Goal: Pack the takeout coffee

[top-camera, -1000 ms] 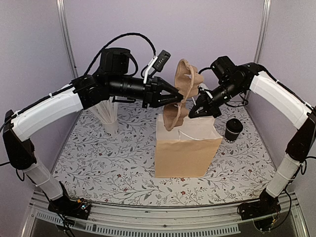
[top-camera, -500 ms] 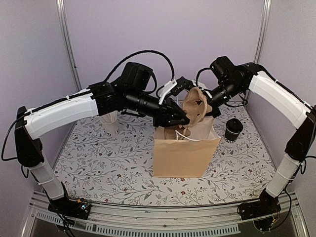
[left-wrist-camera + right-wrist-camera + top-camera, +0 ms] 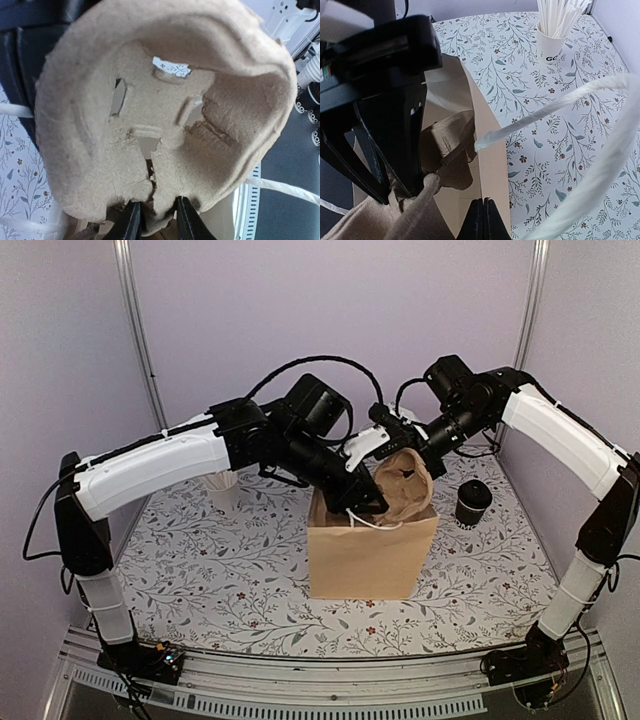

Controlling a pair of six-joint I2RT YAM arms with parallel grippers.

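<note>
This looks like a robot lab. Two white and black robot arms (image 3: 150, 465) are bolted to a silver metal rail (image 3: 300, 674). Behind the left hand (image 3: 158, 220) stand plain purple walls (image 3: 420, 300) and grey metal poles (image 3: 137, 320).

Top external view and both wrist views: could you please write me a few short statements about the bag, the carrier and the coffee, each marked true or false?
1. The left gripper grips the cup carrier. True.
2. The coffee cup has its lid on. True.
3. The coffee cup is inside the paper bag. False: it stands on the table, to the right of the bag.
4. The cup carrier lies flat on the table. False: it is tilted, partly down in the bag's open mouth.
5. The right gripper is pinched shut at the paper bag's rim. True.
</note>
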